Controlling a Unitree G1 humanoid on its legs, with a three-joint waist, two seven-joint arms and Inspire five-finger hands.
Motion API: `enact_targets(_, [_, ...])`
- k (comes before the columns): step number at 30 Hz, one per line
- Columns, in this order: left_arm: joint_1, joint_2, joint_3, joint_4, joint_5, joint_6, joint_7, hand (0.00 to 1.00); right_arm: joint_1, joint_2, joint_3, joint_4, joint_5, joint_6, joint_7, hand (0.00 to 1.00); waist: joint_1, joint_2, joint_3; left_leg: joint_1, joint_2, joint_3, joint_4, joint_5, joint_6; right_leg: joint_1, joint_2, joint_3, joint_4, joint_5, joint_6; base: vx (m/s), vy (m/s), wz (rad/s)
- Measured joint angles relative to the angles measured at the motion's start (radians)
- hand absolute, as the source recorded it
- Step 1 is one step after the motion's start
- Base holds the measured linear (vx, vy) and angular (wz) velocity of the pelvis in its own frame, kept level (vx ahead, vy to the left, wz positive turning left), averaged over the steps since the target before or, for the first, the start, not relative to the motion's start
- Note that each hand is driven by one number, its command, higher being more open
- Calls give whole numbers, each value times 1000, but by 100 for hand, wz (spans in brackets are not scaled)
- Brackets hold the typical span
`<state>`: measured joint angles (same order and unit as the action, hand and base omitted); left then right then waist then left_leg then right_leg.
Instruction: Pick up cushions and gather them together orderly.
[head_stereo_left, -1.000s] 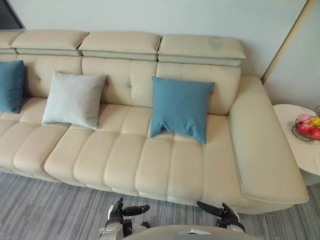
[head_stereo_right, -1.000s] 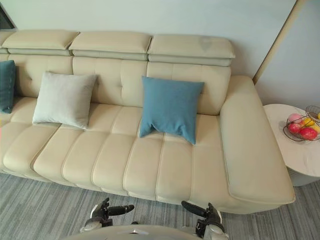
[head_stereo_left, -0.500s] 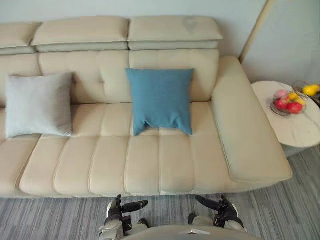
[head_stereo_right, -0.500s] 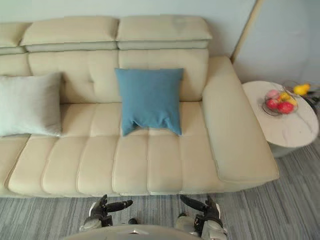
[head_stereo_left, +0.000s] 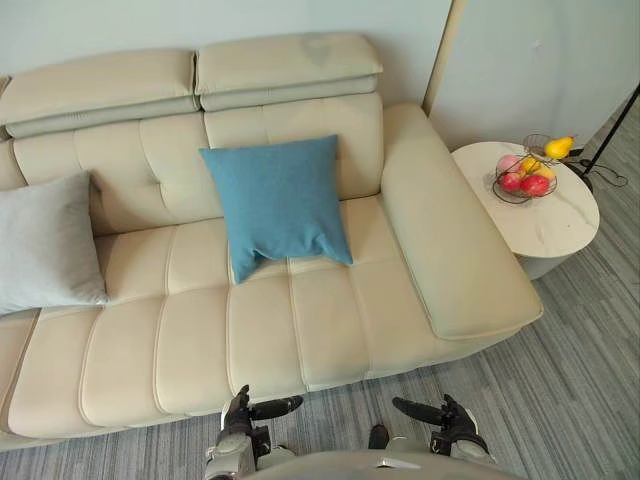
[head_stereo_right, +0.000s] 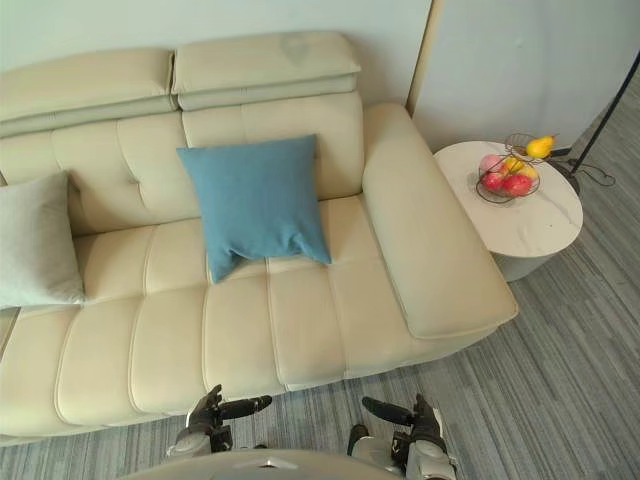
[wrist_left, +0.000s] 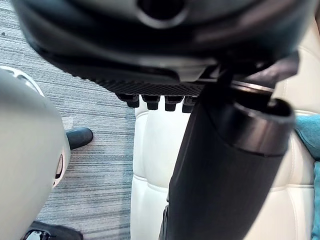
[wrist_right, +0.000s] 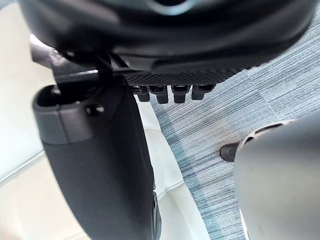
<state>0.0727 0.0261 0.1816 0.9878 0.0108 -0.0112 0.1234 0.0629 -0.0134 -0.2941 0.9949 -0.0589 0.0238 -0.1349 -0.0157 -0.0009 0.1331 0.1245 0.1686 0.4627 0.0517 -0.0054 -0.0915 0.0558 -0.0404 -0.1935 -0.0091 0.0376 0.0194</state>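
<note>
Not begun: blue cushion (head_stereo_left: 278, 207) at 12 o'clock on sofa (head_stereo_left: 330, 330), grey cushion (head_stereo_left: 45, 245) at 9, well apart. Left hand (head_stereo_left: 245, 412), right hand (head_stereo_left: 447, 420) at 6: fingers relaxed, holding nothing.

Cream sofa (head_stereo_left: 260, 330) in smooth, leather-look upholstery with a soft sheen. Blue cushion (head_stereo_left: 275, 205) at its middle and grey cushion (head_stereo_left: 40, 245) at the left edge, both matt woven cloth. Floor (head_stereo_left: 580, 340) of grey, ribbed, rough carpet. At right, a round worktop (head_stereo_left: 555, 218) with a smooth, pale, stone-look top carries a thin metal wire basket (head_stereo_left: 500, 192) of glossy fruit (head_stereo_left: 525, 182).
</note>
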Motion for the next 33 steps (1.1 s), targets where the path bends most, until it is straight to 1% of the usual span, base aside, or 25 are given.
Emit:
enact_targets(2, [0,10,10,-2,-2,1,0,100,-2,13,0,0,0,0,0,100,9,-20,13,-12,3,-31,61,-11,10,-5,-4,47,3,11,-1,-202,17,-57])
enact_targets(3, [-1,0,48,-3,-3,1,5,100,-4,12,0,-1,0,0,0,100,13,-21,14,-38,5,-120,122,-44,32,-25,-2,94,14,11,2,-207,36,-113])
enact_targets(4, [0,-17,71,-3,-3,0,9,100,-6,7,0,-1,0,0,-1,100,21,0,17,-39,6,-227,149,-99,33,-47,13,155,23,17,9,-192,71,-115])
enact_targets(5, [1,-25,75,-3,-3,0,10,100,-7,3,0,-2,0,0,-1,100,22,14,16,-35,7,-261,147,-122,26,-57,26,178,24,19,12,-159,110,-125])
enact_targets(6, [6,-47,77,-2,-3,0,11,100,-5,-6,0,-14,1,2,-2,100,21,50,11,-29,20,-293,132,-189,6,-76,57,214,24,22,16,-144,129,-106])
enact_targets(7, [2,-58,79,-3,-7,3,10,100,-4,-13,1,-22,-1,1,-2,100,21,49,14,-29,20,-272,140,-201,-17,-81,65,241,20,29,24,-108,122,-119])
enact_targets(8, [-1,-53,77,-4,-5,3,8,100,6,0,-1,-56,2,4,-4,100,17,62,9,-35,20,-248,142,-210,-1,-93,64,253,18,41,19,-98,137,-101])
enact_targets(9, [-5,-45,77,-3,-2,3,8,100,15,13,1,-77,2,5,-8,100,8,38,7,-30,12,-218,144,-211,0,-113,56,265,34,50,19,-75,122,-119])
enact_targets(10, [-8,-38,77,-3,-2,3,8,100,26,22,3,-89,1,5,-10,100,6,27,5,-9,5,-160,136,-216,-5,-130,58,309,38,82,28,-54,117,-99])
enact_targets(12, [-9,-38,77,-3,-2,3,8,100,30,22,7,-92,1,6,-10,100,6,23,2,1,2,-131,129,-212,-5,-140,65,334,41,86,32,12,65,-74])
enact_targets(14, [-11,-39,69,-3,-2,3,8,100,27,16,30,-99,-1,8,-7,100,5,20,-1,23,2,-35,120,-207,-22,-194,95,417,68,97,34,69,55,-106])
enact_targets(16, [-13,-39,68,-3,-2,4,8,100,23,14,39,-104,-1,8,-7,100,4,22,1,23,0,-4,121,-207,-22,-220,108,450,85,100,31,57,32,-105])
enact_targets(17, [-16,-41,62,-3,-2,4,9,100,13,6,54,-103,-1,7,-7,100,-1,25,4,24,-2,53,124,-206,-22,-274,133,435,121,116,12,15,-29,-156])
enact_targets(18, [-17,-40,57,-3,-2,4,9,100,2,2,67,-96,-1,6,-7,100,-1,26,6,28,-1,91,125,-206,-21,-300,140,355,122,127,-19,12,-68,-152])
enact_targets(19, [-17,-38,56,-3,-2,4,9,100,-3,2,72,-91,-1,6,-7,100,-1,23,8,30,0,103,125,-206,-21,-304,138,312,120,128,-35,23,-86,-126])
enact_targets(20, [-25,-31,29,-4,-3,5,10,100,-35,0,50,-84,11,8,-7,100,-20,40,29,45,6,150,120,-206,-20,-336,69,21,192,12,-165,52,-39,-88])
enact_targets(21, [-26,-29,19,-8,-2,4,10,100,-42,-2,47,-81,9,7,-8,100,-22,45,33,52,7,164,120,-206,-20,-347,35,-80,235,-24,-192,140,-17,-140])
enact_targets(22, [-22,-22,-10,-12,-2,4,9,100,-50,-12,56,-59,3,5,-6,100,-22,46,37,85,1,194,121,-207,-20,-345,-47,-293,322,-76,-176,164,-20,-109])
enact_targets(24, [-19,-19,-10,-10,-2,3,9,100,-52,-16,55,-59,3,-5,-6,100,-22,52,42,106,10,199,115,-207,-21,-334,-44,-330,338,-106,-165,169,-89,-96])
enact_targets(26, [-32,-13,-13,4,-2,3,8,100,-53,-23,42,-58,3,-9,-7,100,-27,62,49,128,31,211,119,-198,-26,-340,4,-280,350,-125,-167,138,-176,-80])
enact_targets(27, [-41,-12,-20,19,-2,3,8,100,-53,-23,35,-54,6,-9,-7,100,-29,58,51,129,46,210,165,-187,-31,-336,13,-264,363,-144,-167,162,-266,-61])
enact_targets(29, [-43,-21,-21,23,-1,4,4,100,-53,-25,18,-42,19,-11,-8,100,-46,48,57,97,98,202,324,-174,-17,-309,24,-245,365,-169,-165,118,-244,-32])
enact_targets(30, [-40,-30,-17,20,-1,7,-1,100,-51,-25,0,-38,21,-9,-8,100,-48,47,59,61,153,178,471,-152,18,-274,45,-228,345,-175,-169,107,-244,-41])
enact_targets(31, [-42,-28,-16,13,-1,7,-3,100,-49,-25,2,-31,20,-3,-15,100,-47,43,66,19,193,130,618,-167,18,-237,70,-204,319,-176,-170,105,-237,-56])
enact_targets(33, [-41,-26,-7,7,-1,7,-2,100,-47,-28,3,-22,20,-3,-18,100,-46,40,69,-18,206,83,721,-198,13,-198,96,-171,291,-176,-171,117,-203,-61])
